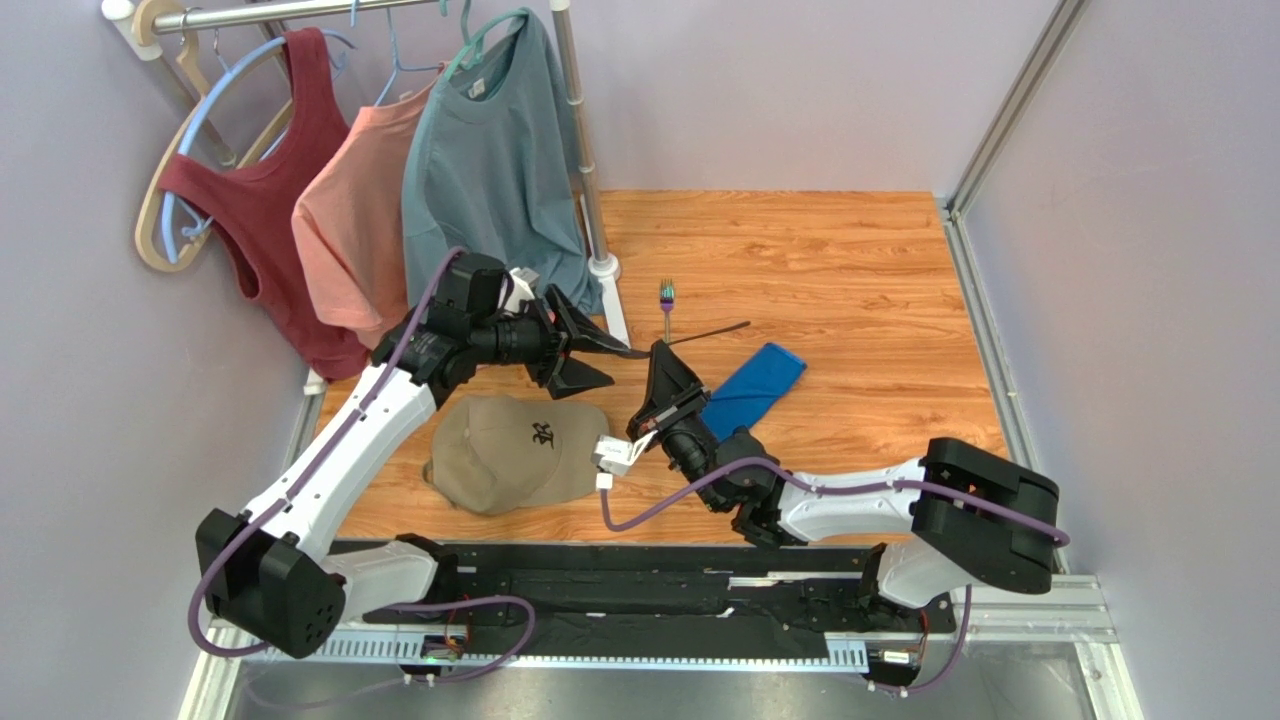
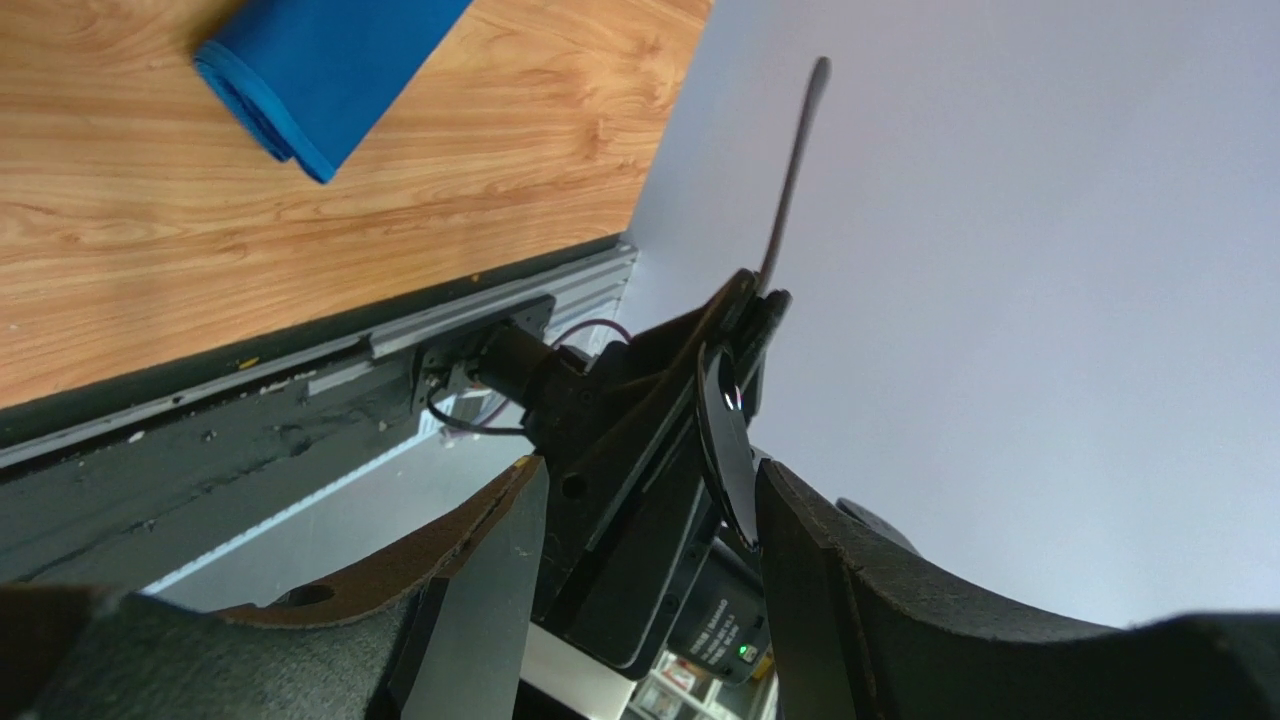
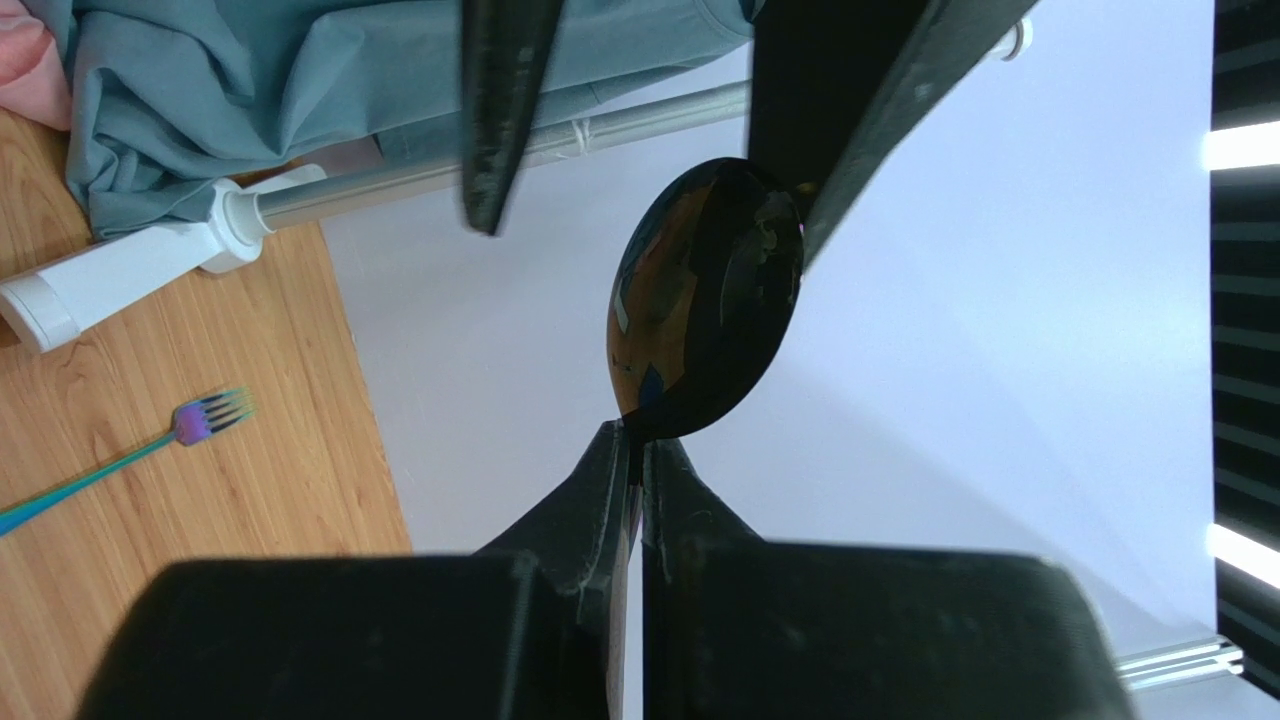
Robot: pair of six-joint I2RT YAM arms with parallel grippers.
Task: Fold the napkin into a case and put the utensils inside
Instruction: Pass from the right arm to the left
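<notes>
- Tan cap [image 1: 504, 447]: lies on the wooden table [image 1: 842, 270], near the left edge.
- Left gripper [image 1: 619, 368]: fingers spread, one on each side of the spoon [image 3: 703, 293] bowl, not clenched on it.
- Fork [image 1: 667, 294]: flat on the table, beyond both grippers, untouched.
- Right gripper [image 3: 631, 443]: fingers pinched tight on the spoon's neck; the spoon is held off the table.
- Napkin [image 1: 756, 387]: folded into a narrow blue strip, flat on the table just right of the right gripper, with no utensil inside.
</notes>
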